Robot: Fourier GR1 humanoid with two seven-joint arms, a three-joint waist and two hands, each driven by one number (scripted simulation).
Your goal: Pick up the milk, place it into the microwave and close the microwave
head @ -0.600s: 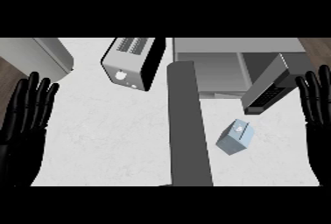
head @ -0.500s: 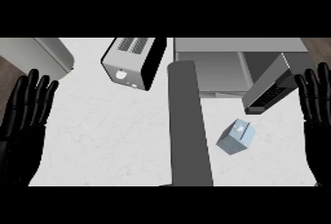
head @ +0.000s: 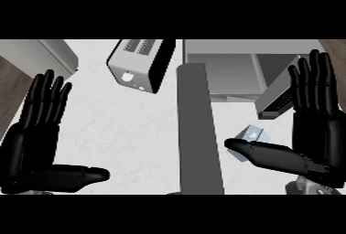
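The milk (head: pixel 255 134) is a small pale-blue carton on the white counter, just right of the microwave's open door (head: pixel 198 128), which juts toward me as a long grey slab. The microwave (head: pixel 233 73) stands at the back right with its cavity showing. My right hand (head: pixel 317 132) is open at the right edge, fingers straight and pointing up, its thumb stretched left across the carton's lower part and hiding it. At the left, my left hand (head: pixel 34 141) is open too, fingers up, thumb pointing right, far from the milk.
A silver toaster (head: pixel 142 64) stands at the back, left of the microwave door. Brown flooring (head: pixel 13 77) borders the counter at the far left. White counter (head: pixel 135 132) lies between the left hand and the door.
Both hands have come further into view and look larger, with thumbs now showing. The right thumb now reaches in front of the milk; the carton, door and toaster have not shifted on the counter.
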